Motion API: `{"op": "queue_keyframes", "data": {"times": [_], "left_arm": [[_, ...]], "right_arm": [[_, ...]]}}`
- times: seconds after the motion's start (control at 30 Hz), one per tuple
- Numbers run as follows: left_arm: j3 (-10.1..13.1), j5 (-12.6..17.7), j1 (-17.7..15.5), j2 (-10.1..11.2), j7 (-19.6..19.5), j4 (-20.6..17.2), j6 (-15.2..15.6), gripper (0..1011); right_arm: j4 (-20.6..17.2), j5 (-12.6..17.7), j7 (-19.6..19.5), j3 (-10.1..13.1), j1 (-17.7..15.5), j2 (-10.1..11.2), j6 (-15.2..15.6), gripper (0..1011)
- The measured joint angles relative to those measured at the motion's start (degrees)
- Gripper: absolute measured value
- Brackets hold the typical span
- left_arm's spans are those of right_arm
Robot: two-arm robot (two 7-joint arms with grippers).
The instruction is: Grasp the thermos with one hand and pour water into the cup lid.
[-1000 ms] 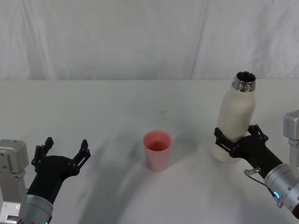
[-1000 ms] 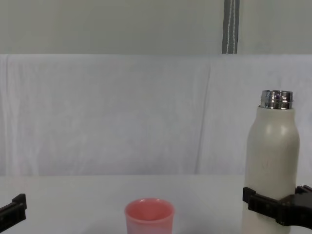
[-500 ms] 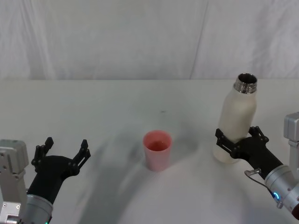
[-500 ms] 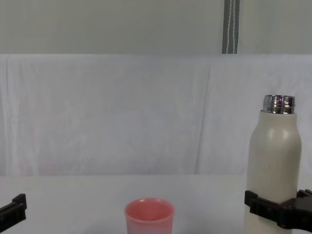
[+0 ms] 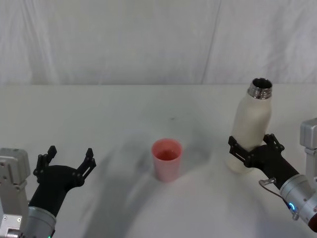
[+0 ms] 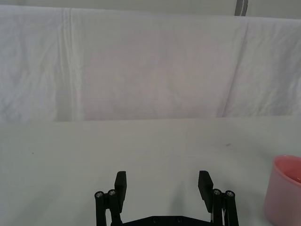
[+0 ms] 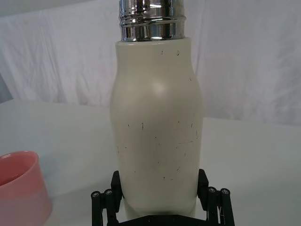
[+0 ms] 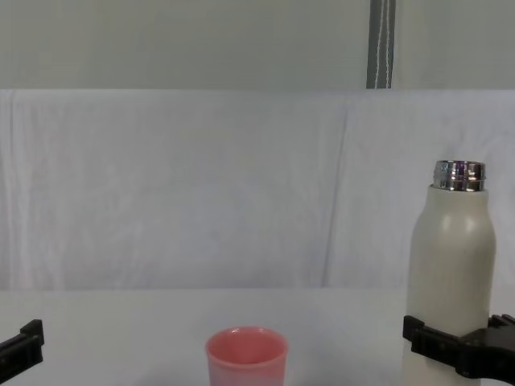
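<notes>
The right gripper is closed around the low body of the thermos, upright near the table's right edge, so the grasp looks done, while the pouring into the cup lid at the middle is left; the left gripper waits open near the left edge.

Surface: white table, matte, running back to a white cloth backdrop.
Centre: pink cup lid standing upright on the table, open rim up.
Right side: cream-white thermos standing upright, steel neck uncapped, well apart from the cup lid.
</notes>
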Motion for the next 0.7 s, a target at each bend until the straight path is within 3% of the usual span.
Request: {"op": "queue_keyframes", "data": {"times": [0.7], "left_arm": [[0.0, 0.0, 0.0, 0.0, 0.0, 0.0, 0.0, 1001]], "right_arm": [[0.89, 0.01, 0.23, -0.18, 0.48, -0.34, -0.16, 957]]}}
